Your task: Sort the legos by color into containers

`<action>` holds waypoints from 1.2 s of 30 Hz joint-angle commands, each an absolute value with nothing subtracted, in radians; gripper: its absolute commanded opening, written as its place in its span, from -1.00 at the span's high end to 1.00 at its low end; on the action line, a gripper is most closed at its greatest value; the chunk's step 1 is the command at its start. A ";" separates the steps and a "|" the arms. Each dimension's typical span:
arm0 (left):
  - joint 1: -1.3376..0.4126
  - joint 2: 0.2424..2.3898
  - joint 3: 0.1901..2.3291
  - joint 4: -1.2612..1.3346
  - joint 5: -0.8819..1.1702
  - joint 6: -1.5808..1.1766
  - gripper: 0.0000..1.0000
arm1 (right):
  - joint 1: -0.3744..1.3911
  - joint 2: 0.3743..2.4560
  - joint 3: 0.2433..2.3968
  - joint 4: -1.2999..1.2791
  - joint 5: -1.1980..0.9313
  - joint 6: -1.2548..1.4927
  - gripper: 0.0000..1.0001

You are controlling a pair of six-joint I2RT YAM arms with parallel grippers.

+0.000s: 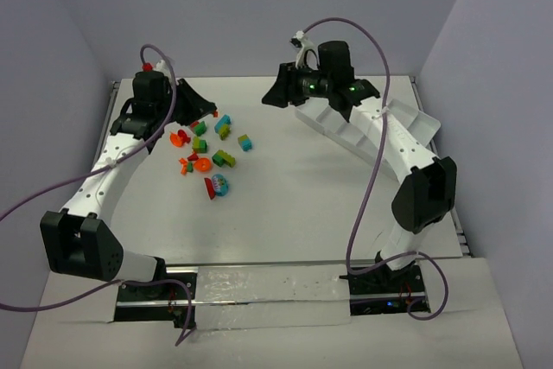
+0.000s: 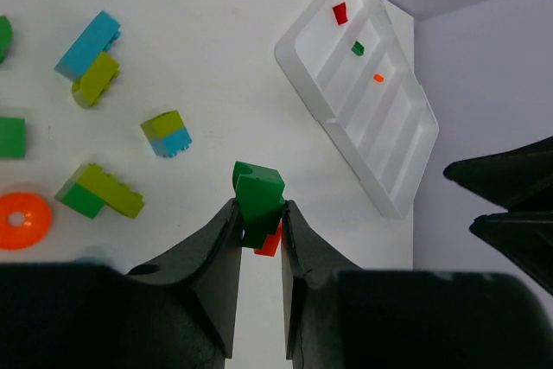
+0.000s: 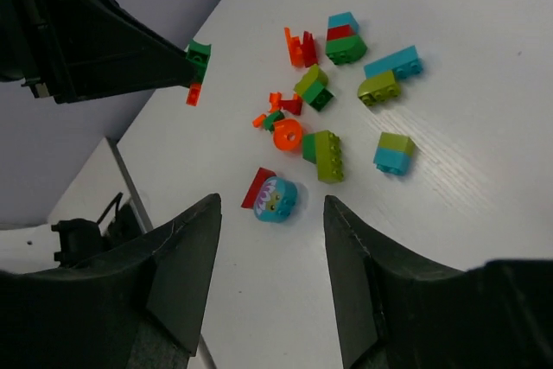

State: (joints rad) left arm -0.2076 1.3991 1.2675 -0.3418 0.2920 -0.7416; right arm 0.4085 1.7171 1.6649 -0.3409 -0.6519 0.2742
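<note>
On the left side: the left gripper (image 2: 259, 218) was clamped tight on a green brick (image 2: 257, 194).
Under the green brick: a small orange bit (image 2: 270, 242) was stuck to it, between the same fingers.
Spot in the grip: the green brick sat right at the fingertips and poked out past them.
Over on the right: the right gripper (image 3: 271, 199) had its fingers spread apart, with nothing between them.
On the table (image 1: 302, 205): the loose bricks (image 1: 207, 149) lay in a bunch, near the left gripper and well apart from the right gripper.
Right side of the table: the tray (image 2: 393, 149) was white and long.
Inside the tray: a red piece (image 2: 340, 13), a green piece (image 2: 358, 47) and an orange piece (image 2: 378, 78) lay one after the other near one end.
Held brick and tray: well apart.
</note>
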 commanded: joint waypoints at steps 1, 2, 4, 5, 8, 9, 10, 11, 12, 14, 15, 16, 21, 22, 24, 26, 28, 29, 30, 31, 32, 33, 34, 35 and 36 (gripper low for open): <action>-0.210 1.393 1.342 -0.439 0.168 -0.863 1.00 | 0.471 1.774 1.740 -0.357 -0.581 0.391 -0.12; -0.210 1.395 1.348 -0.450 0.134 -0.860 1.00 | 0.498 1.775 1.737 -0.348 -0.573 0.408 -0.10; -0.210 1.400 1.359 -0.464 0.081 -0.851 1.00 | 0.535 1.775 1.723 -0.329 -0.557 0.436 -0.05; -0.210 1.401 1.363 -0.470 0.061 -0.849 1.00 | 0.550 1.776 1.721 -0.318 -0.555 0.442 -0.05; -0.210 1.405 1.373 -0.472 0.031 -0.858 1.00 | 0.583 1.793 1.713 -0.271 -0.550 0.507 -0.04; -0.210 1.406 1.373 -0.474 0.032 -0.862 1.00 | 0.587 1.805 1.719 -0.264 -0.555 0.530 -0.04; -0.210 1.408 1.373 -0.473 0.037 -0.867 1.00 | 0.593 1.820 1.728 -0.249 -0.560 0.549 -0.03; -0.210 1.410 1.373 -0.471 0.043 -0.873 1.00 | 0.600 1.835 1.738 -0.233 -0.565 0.567 -0.03; -0.210 1.412 1.374 -0.470 0.046 -0.878 1.00 | 0.602 1.842 1.743 -0.223 -0.569 0.587 -0.03; -0.210 1.416 1.371 -0.470 0.055 -0.885 1.00 | 0.613 1.864 1.759 -0.210 -0.575 0.617 -0.03; -0.210 1.416 1.371 -0.467 0.061 -0.886 1.00 | 0.619 1.876 1.770 -0.207 -0.582 0.626 -0.03; -0.210 1.416 1.368 -0.465 0.066 -0.890 1.00 | 0.624 1.895 1.785 -0.204 -0.589 0.639 -0.03; -0.210 1.420 1.359 -0.455 0.109 -0.905 1.00 | 0.646 1.953 1.821 -0.186 -0.592 0.663 -0.03; -0.210 1.420 1.356 -0.453 0.119 -0.909 1.00 | 0.650 1.963 1.831 -0.184 -0.590 0.663 -0.03; -0.210 1.422 1.351 -0.449 0.135 -0.916 1.00 | 0.655 1.990 1.859 -0.181 -0.591 0.663 -0.04; -0.210 1.422 1.344 -0.445 0.151 -0.923 1.00 | 0.662 2.008 1.883 -0.179 -0.593 0.664 -0.04; -0.210 1.424 1.339 -0.441 0.160 -0.927 1.00 | 0.669 2.022 1.899 -0.176 -0.597 0.667 -0.04; -0.210 1.424 1.336 -0.438 0.165 -0.929 1.00 | 0.673 2.026 1.903 -0.171 -0.597 0.668 -0.04; -0.210 1.427 1.333 -0.435 0.169 -0.933 1.00 | 0.678 2.031 1.907 -0.165 -0.603 0.670 -0.04; -0.210 1.428 1.331 -0.432 0.171 -0.937 1.00 | 0.681 2.033 1.909 -0.160 -0.605 0.670 -0.04; -0.210 1.428 1.329 -0.431 0.174 -0.940 1.00 | 0.683 2.035 1.911 -0.158 -0.604 0.670 -0.04; -0.210 1.428 1.328 -0.431 0.176 -0.940 1.00 | 0.684 2.036 1.912 -0.158 -0.601 0.670 -0.04; -0.210 1.429 1.326 -0.430 0.177 -0.941 1.00 | 0.686 2.038 1.914 -0.158 -0.600 0.670 -0.04; -0.210 1.429 1.325 -0.427 0.179 -0.943 1.00 | 0.688 2.040 1.916 -0.158 -0.594 0.670 -0.03; -0.210 1.429 1.324 -0.426 0.180 -0.945 1.00 | 0.689 2.042 1.918 -0.158 -0.591 0.670 -0.02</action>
State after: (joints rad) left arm -0.2085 1.4239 1.3218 -0.4599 0.1503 -0.9234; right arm 0.6785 2.0283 1.8664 -0.2109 -0.5909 0.6626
